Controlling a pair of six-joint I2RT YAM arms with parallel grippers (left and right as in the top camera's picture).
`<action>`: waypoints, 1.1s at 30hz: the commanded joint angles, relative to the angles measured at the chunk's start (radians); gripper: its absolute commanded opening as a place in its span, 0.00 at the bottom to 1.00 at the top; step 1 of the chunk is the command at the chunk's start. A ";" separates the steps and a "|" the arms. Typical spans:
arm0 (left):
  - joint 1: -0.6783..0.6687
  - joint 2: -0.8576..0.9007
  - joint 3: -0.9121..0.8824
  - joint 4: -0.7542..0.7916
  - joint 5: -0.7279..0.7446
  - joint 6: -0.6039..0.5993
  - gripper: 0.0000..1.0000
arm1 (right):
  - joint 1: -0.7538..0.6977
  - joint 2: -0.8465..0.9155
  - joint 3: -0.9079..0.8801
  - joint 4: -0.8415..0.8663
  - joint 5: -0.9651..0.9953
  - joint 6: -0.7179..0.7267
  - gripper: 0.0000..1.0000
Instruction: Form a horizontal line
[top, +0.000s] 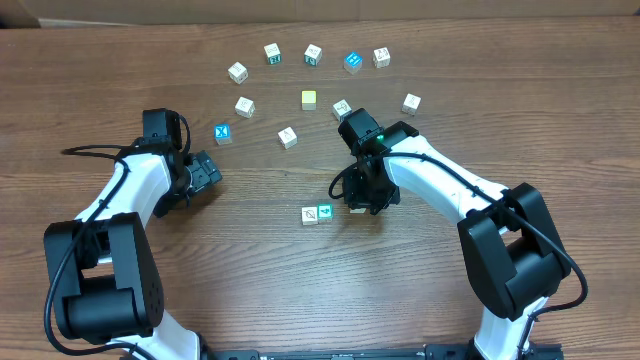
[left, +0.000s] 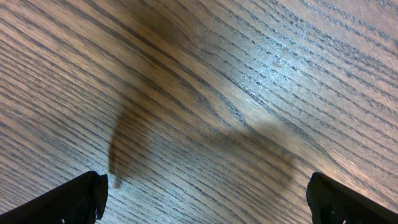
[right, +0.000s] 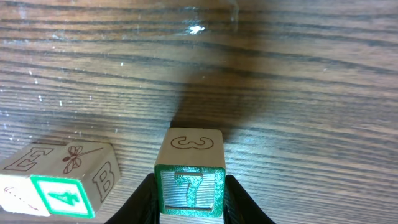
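My right gripper (top: 362, 203) (right: 189, 194) is shut on a wooden block (right: 189, 173) with a green 7 on top and a 3 on one side, low over the wooden table (top: 250, 260). Just left of it lie a pale block (top: 310, 214) and a teal-faced block (top: 324, 212), side by side in a short row; the right wrist view shows a block with a green 4 and a B (right: 62, 182) a small gap away from the held block. My left gripper (top: 207, 172) (left: 205, 202) is open and empty over bare wood.
Several loose blocks lie in an arc at the back: a blue block (top: 222, 133), a yellow block (top: 309, 99), a blue-faced block (top: 352, 62), and pale blocks such as one at the left (top: 237, 71) and one at the right (top: 411, 103).
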 joint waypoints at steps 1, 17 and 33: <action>0.003 0.011 -0.004 0.000 -0.006 0.003 1.00 | 0.011 0.017 -0.006 0.006 -0.019 -0.008 0.25; 0.003 0.011 -0.004 0.000 -0.006 0.003 1.00 | 0.032 0.017 -0.006 0.006 -0.015 -0.004 0.32; 0.003 0.011 -0.004 0.000 -0.006 0.003 1.00 | 0.013 0.017 -0.006 0.056 -0.011 0.031 0.45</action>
